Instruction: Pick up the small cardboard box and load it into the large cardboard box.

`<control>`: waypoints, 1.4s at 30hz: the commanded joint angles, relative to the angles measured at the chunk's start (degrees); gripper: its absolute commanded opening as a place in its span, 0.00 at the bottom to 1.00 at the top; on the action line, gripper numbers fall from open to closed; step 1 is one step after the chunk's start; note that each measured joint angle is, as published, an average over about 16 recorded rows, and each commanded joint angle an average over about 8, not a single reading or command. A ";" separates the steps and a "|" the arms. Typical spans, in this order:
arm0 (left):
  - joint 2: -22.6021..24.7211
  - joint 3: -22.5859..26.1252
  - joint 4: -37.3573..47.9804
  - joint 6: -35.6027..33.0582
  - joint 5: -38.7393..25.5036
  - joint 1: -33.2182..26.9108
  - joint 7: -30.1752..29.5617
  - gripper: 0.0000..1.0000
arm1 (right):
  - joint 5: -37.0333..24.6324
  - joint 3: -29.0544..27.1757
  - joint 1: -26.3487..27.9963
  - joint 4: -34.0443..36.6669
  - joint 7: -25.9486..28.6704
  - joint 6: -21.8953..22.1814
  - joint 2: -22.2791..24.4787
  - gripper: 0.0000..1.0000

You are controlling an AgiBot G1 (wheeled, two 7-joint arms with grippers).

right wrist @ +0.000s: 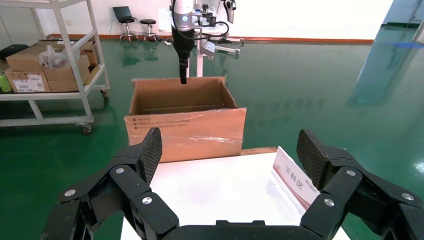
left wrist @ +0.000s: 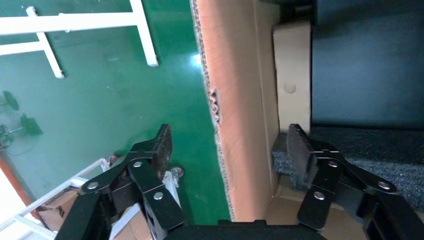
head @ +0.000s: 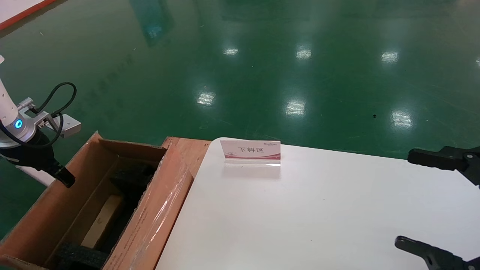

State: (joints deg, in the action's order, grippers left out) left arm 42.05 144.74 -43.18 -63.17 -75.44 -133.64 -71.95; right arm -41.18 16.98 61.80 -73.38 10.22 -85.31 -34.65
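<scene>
Sign: small acrylic placard (head: 250, 150) at the tabletop's (head: 300, 217) far edge reads "下料区".
Large cardboard box (head: 150, 210): lower left of the head view, open, taped flap with small print, black foam pads (head: 80, 257) inside.
Small cardboard box (head: 103, 221): lying inside it, between the foam.
Left pincer (left wrist: 230, 145): fingers apart, straddling the carton's wall, empty.
Right pincer (right wrist: 230, 150): apart, over the tabletop at right, empty.

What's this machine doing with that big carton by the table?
It's unpacking. The small cardboard box still lies inside the large cardboard box, between black foam pads. The left gripper hangs open over the carton's outer wall, holding nothing. The right gripper waits open above the white table.
</scene>
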 commanded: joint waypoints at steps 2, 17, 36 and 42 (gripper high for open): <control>0.17 -0.18 -0.32 0.33 -0.09 -0.42 0.26 1.00 | 0.00 0.00 0.00 0.01 0.00 0.00 0.00 1.00; -5.62 -8.22 -16.15 8.78 5.54 -12.02 6.93 1.00 | 0.02 0.05 0.03 0.04 -0.03 0.00 0.01 1.00; -7.41 -33.94 -22.36 3.94 12.22 3.57 18.34 1.00 | 0.02 0.07 0.05 0.10 -0.07 0.01 0.02 1.00; -7.36 -45.84 -23.37 0.62 14.90 12.17 23.72 1.00 | 0.00 0.05 0.04 0.10 -0.07 0.01 0.02 1.00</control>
State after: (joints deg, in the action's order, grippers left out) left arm 34.69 98.96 -66.55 -62.54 -60.54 -121.50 -48.26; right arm -41.19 17.01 61.84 -73.28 10.16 -85.30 -34.64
